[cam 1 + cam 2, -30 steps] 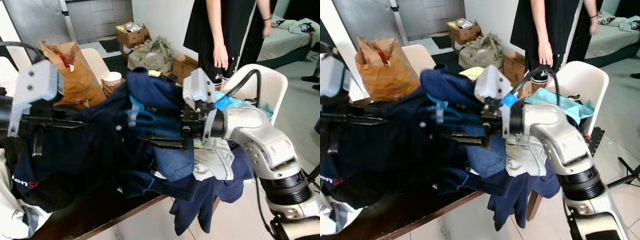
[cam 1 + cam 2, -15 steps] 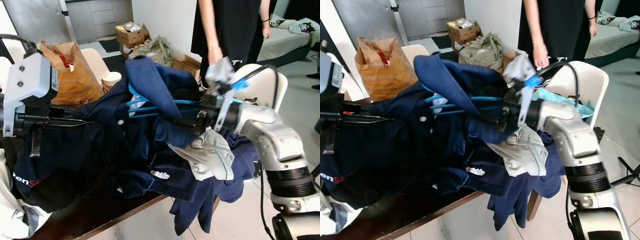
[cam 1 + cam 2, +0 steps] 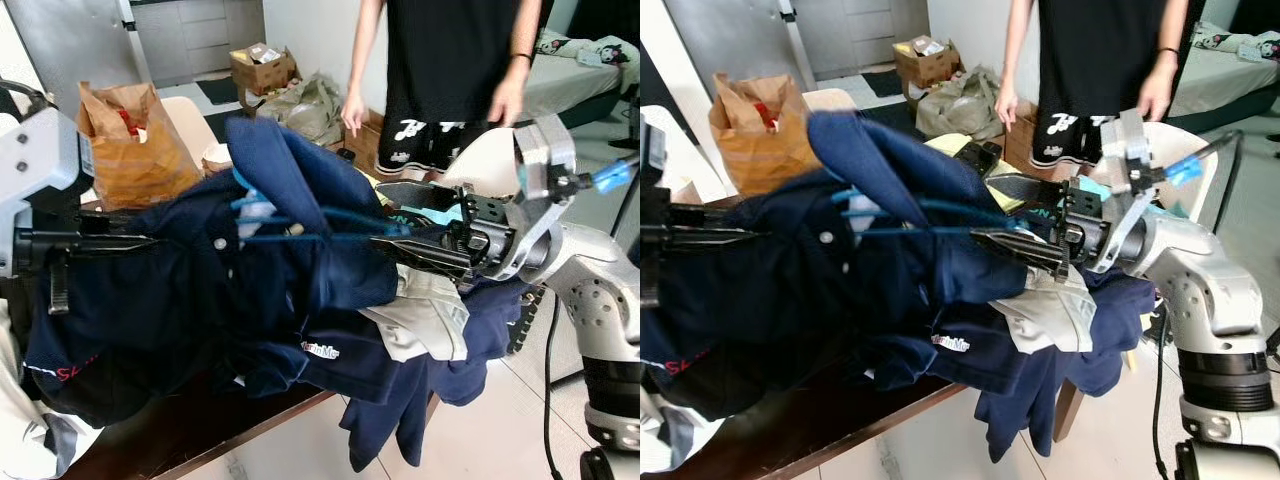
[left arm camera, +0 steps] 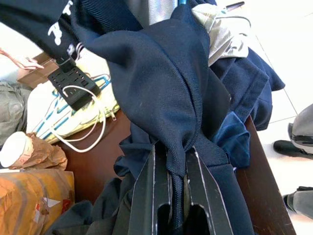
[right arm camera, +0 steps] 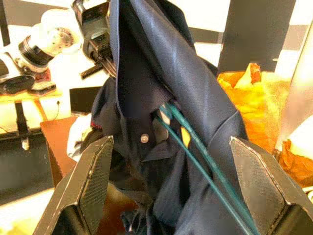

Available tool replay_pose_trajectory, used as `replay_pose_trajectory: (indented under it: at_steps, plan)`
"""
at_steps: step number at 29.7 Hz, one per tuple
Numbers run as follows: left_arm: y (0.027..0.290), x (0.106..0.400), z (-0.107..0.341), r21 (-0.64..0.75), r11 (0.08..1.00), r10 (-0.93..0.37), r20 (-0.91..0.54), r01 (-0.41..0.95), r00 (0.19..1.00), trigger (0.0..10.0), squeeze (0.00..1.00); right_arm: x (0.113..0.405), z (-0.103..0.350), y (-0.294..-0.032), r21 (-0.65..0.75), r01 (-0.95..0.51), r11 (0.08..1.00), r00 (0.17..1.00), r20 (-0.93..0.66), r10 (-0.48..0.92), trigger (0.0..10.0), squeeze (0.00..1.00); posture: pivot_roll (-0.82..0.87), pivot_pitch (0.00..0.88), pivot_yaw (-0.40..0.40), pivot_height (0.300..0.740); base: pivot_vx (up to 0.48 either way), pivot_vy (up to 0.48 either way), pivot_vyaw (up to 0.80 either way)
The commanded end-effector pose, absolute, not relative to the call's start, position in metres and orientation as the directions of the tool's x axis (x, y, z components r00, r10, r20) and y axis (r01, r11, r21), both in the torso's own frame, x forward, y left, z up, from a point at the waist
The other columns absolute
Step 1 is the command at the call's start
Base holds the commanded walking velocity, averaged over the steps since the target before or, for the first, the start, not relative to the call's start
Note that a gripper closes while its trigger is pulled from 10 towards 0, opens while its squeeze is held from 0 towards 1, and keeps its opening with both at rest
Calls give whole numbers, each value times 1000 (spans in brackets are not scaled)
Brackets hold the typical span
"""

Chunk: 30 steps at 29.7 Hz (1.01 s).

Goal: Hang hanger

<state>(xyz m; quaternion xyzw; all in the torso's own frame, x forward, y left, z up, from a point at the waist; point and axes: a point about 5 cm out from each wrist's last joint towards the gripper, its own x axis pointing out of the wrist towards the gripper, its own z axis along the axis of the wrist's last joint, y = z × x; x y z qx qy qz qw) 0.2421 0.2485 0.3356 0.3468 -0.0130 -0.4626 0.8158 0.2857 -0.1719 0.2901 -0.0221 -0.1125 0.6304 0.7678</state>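
The dark wooden table point(image 3: 190, 430) carried the heap, and above it the navy blue polo shirt point(image 3: 250, 290) was slung up between the two arms like washing on a line. Big item first: that shirt hung off the table, collar uppermost, draped over the thin teal wire hanger point(image 3: 330, 225), whose long axis ran almost level, straight across from one arm to the other.

And here was the relation that mattered: the hanger's rods pointed right into the right gripper point(image 3: 415, 245), which sat at the hanger's end, so the right arm was plainly the nearer one. From its wrist camera the two black fingers stood spread wide, the teal rods passing between them without being pinched as far as could be seen. Over on the other side, the left gripper point(image 4: 171, 181) was pressed together on a fold of the navy cloth, holding the shirt's far shoulder.

A person in a black shirt point(image 3: 450, 60) stood behind, by the white chair point(image 3: 490, 165), well apart.
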Motion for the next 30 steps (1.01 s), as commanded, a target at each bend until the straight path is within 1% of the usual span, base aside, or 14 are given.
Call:
replay_pose_trajectory:
  at_steps: [1, 4, 6, 8, 10, 11, 12, 15, 16, 17, 20, 30]
  plan:
    - [254, 243, 339, 572, 408, -758, -223, 712, 613, 0, 0, 277, 289, -164, -203, -969, 140, 122, 99, 988, 10000, 0, 15, 0, 48, 740, 0, 0, 0]
    - [254, 243, 339, 572, 408, -758, -223, 712, 613, 0, 0, 277, 289, -164, -203, -969, 140, 122, 99, 988, 10000, 0, 15, 0, 48, 740, 0, 0, 0]
    - [250, 245, 339, 564, 430, -765, -187, 705, 616, 0, 0, 279, 299, -155, -247, -955, 167, 136, 136, 981, 10000, 0, 17, 0, 50, 740, 0, 0, 0]
    - [250, 245, 339, 564, 430, -765, -187, 705, 616, 0, 0, 279, 299, -155, -247, -955, 167, 136, 136, 981, 10000, 0, 17, 0, 50, 740, 0, 0, 0]
    - [245, 247, 335, 558, 437, -770, -174, 706, 614, 0, 0, 287, 317, -140, -273, -928, 253, 194, 225, 955, 10000, 0, 16, 0, 53, 740, 0, 0, 0]
    - [244, 248, 334, 557, 441, -769, -171, 704, 616, 0, 0, 289, 323, -134, -269, -923, 276, 208, 255, 944, 10000, 0, 16, 0, 53, 740, 0, 0, 0]
    - [242, 250, 331, 555, 446, -767, -167, 702, 619, 1020, 0, 293, 327, -127, -257, -916, 309, 236, 280, 931, 10000, 0, 14, 0, 55, 740, 0, 0, 0]
    - [242, 250, 331, 555, 446, -767, -167, 702, 619, 1020, 0, 293, 327, -127, -257, -916, 309, 236, 280, 931, 10000, 0, 14, 0, 55, 740, 0, 0, 0]
    - [240, 251, 329, 553, 449, -766, -165, 701, 621, 4039, 0, 296, 329, -122, -247, -912, 328, 254, 291, 922, 10000, 0, 13, 0, 54, 740, 0, 0, 0]
    - [238, 252, 327, 549, 455, -767, -157, 701, 621, 10000, 0, 298, 330, -117, -235, -910, 343, 269, 298, 916, 10000, 0, 14, 0, 52, 740, 0, 0, 0]
    - [234, 254, 324, 543, 465, -767, -147, 699, 624, 10000, 0, 300, 329, -111, -227, -908, 352, 279, 298, 913, 10000, 0, 13, 0, 53, 740, 0, 0, 0]
    - [235, 256, 324, 541, 487, -754, -136, 686, 643, 10000, 0, 301, 326, -105, -235, -905, 355, 291, 266, 919, 10000, 0, 12, 0, 54, 740, 0, 0, 0]
